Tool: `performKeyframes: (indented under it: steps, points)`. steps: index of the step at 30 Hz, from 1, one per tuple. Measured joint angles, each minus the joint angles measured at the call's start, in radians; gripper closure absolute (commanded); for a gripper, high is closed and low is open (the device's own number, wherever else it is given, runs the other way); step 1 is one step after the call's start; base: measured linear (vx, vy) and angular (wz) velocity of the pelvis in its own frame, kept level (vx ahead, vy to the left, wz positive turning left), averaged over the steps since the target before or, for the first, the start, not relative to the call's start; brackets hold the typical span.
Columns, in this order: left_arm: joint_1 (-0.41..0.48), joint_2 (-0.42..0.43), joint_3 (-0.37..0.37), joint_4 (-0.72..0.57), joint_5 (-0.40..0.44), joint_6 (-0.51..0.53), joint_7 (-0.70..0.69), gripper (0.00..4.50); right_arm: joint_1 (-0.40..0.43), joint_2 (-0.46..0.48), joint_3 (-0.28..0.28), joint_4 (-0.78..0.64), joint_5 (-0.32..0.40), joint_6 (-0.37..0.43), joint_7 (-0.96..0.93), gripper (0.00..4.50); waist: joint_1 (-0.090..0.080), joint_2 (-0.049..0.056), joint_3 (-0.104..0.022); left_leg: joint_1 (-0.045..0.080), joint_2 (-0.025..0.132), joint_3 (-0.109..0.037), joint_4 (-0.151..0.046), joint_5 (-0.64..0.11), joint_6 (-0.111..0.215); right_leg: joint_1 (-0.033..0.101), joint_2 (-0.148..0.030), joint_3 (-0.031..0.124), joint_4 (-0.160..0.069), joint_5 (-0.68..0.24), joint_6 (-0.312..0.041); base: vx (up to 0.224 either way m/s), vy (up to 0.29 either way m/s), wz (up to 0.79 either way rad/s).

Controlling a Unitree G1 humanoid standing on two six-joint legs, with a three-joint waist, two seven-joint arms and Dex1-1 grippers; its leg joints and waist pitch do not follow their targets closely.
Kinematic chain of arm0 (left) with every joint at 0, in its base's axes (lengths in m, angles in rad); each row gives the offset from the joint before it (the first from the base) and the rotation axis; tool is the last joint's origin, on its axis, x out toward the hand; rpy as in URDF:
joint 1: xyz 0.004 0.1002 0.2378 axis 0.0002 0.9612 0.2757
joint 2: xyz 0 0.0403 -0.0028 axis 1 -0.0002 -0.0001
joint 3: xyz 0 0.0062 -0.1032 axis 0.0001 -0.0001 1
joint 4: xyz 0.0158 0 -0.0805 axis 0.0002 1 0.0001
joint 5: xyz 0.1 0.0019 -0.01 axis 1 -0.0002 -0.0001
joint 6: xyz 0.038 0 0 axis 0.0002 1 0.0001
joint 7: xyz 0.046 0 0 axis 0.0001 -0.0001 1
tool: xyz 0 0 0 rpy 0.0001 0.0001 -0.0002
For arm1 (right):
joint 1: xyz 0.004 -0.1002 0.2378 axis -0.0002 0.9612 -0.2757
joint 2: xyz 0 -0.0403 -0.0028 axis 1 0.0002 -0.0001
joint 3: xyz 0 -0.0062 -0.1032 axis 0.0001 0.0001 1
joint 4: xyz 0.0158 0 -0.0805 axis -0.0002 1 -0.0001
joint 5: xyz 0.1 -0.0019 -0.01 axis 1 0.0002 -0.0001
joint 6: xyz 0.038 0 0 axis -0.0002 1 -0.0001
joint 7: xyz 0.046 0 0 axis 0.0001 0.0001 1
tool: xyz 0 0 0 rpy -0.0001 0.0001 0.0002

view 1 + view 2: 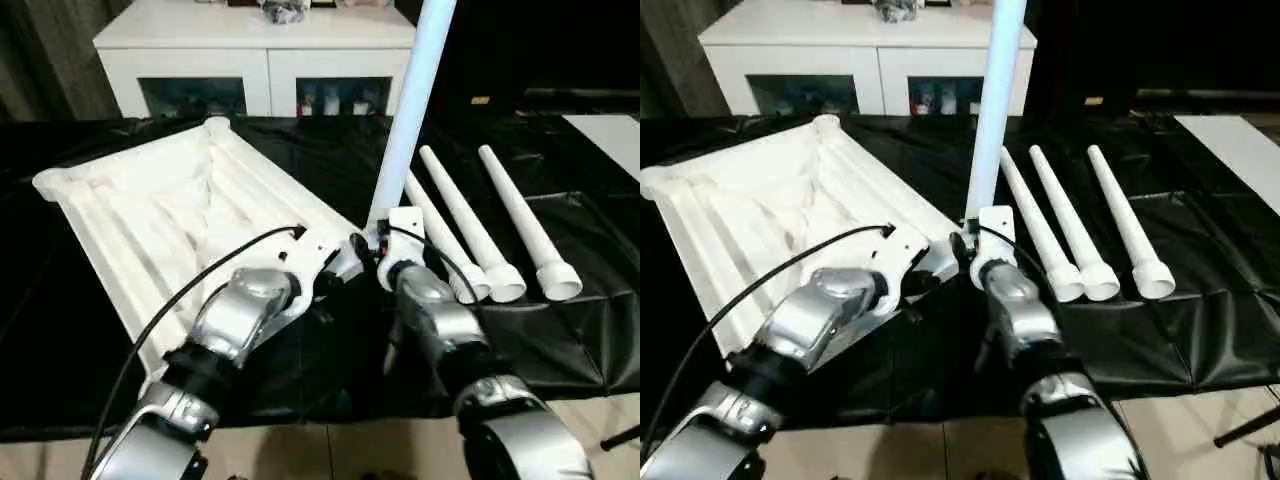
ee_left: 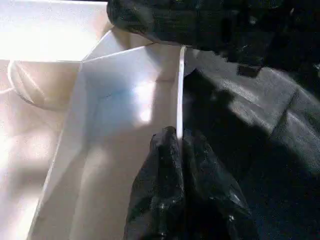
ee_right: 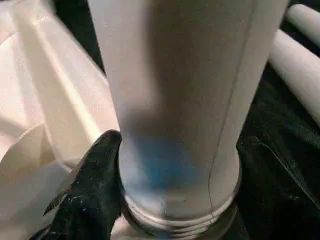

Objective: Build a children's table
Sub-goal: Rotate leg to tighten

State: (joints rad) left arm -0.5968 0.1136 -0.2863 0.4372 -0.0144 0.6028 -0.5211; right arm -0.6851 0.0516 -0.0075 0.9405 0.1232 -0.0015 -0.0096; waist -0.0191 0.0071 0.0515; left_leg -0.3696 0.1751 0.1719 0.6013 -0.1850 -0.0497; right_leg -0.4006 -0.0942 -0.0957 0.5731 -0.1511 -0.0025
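Observation:
The white tabletop (image 1: 170, 210) lies upside down on the black-covered bench, ribs facing up. One white leg (image 1: 410, 110) stands upright at its near right corner socket, its threaded base (image 3: 175, 225) just above the socket. My right gripper (image 1: 378, 245) closes around the bottom of this leg, one black finger (image 3: 92, 185) pressed on each side. My left gripper (image 2: 181, 142) is shut on the thin rim wall (image 2: 179, 90) of the tabletop beside that corner. Three more legs (image 1: 470, 225) lie side by side to the right.
A white cabinet (image 1: 250, 50) with glass-fronted compartments stands behind the bench. The black sheet (image 1: 560, 330) covers the bench to its front edge. A flat white board (image 1: 610, 135) lies at the far right. A black cable (image 1: 190, 290) runs along my left forearm.

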Motion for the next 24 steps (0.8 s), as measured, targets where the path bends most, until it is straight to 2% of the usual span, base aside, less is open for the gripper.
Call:
performKeyframes:
  steps: [6, 9, 12, 15, 16, 18, 20, 24]
  points:
    - [-0.013, 0.000, 0.015, 0.024, 0.012, -0.025, 0.037, 4.50, -0.003, 0.025, 0.005, 0.047, -0.014, -0.082, -0.005, 0.93, -0.007, 0.001, 0.000, -0.003, 0.000, 0.000, 0.000, 0.000, 0.000, -0.004, 0.000, 0.000, 0.000, 0.000, 0.000, 0.000, 0.000, 0.00]
    - [-0.016, 0.000, 0.014, 0.031, 0.013, -0.044, 0.034, 4.50, 0.005, 0.009, 0.006, 0.028, -0.020, -0.088, 0.000, 0.85, -0.003, 0.002, 0.001, -0.003, 0.000, 0.000, -0.002, 0.000, 0.000, -0.006, 0.000, 0.000, 0.002, 0.000, 0.000, 0.000, 0.000, 0.00]
    - [-0.017, -0.001, 0.013, 0.045, 0.013, -0.084, 0.025, 4.50, 0.046, -0.038, 0.012, -0.092, -0.021, -0.065, 0.049, 0.85, 0.002, 0.002, 0.001, -0.004, 0.000, 0.000, -0.003, 0.000, 0.000, -0.006, 0.000, 0.001, 0.002, 0.000, -0.001, 0.000, 0.000, 0.00]
    - [-0.024, -0.007, 0.014, 0.073, 0.015, -0.133, 0.037, 4.50, 0.137, -0.075, 0.016, -0.267, -0.015, -0.029, 0.105, 0.85, 0.011, 0.002, 0.001, -0.005, 0.000, 0.000, -0.005, 0.000, 0.000, -0.006, 0.000, 0.001, 0.003, 0.001, -0.001, 0.000, 0.000, 0.00]
    - [-0.025, -0.013, 0.026, 0.084, 0.012, -0.154, 0.046, 4.07, 0.183, -0.091, 0.016, -0.333, -0.008, -0.006, 0.126, 0.80, 0.014, 0.002, 0.001, -0.005, 0.000, 0.000, -0.005, 0.000, 0.000, -0.006, 0.001, 0.001, 0.003, 0.001, -0.001, 0.000, 0.000, 0.00]
    - [-0.025, -0.021, 0.071, 0.082, -0.015, -0.179, 0.047, 3.93, 0.246, -0.120, 0.017, -0.412, -0.005, 0.032, 0.152, 0.80, 0.019, 0.001, 0.002, -0.008, 0.001, 0.000, -0.005, 0.000, 0.000, -0.008, 0.001, 0.001, 0.003, 0.001, -0.002, 0.000, 0.000, 0.00]
    - [-0.025, -0.019, 0.112, 0.042, -0.036, -0.189, 0.050, 3.85, 0.306, -0.145, 0.018, -0.497, 0.003, 0.074, 0.173, 0.80, 0.020, 0.001, 0.002, -0.010, 0.001, 0.000, -0.005, 0.000, 0.000, -0.010, 0.001, 0.001, 0.004, 0.005, -0.008, 0.000, 0.000, 0.00]
    - [-0.014, 0.008, 0.153, -0.078, -0.053, -0.179, 0.072, 3.58, 0.343, -0.155, 0.039, -0.618, 0.030, 0.143, 0.218, 0.80, 0.020, 0.002, 0.002, -0.018, 0.002, 0.001, -0.005, 0.001, 0.002, -0.018, 0.002, 0.001, 0.004, 0.005, -0.008, 0.000, 0.000, 0.00]
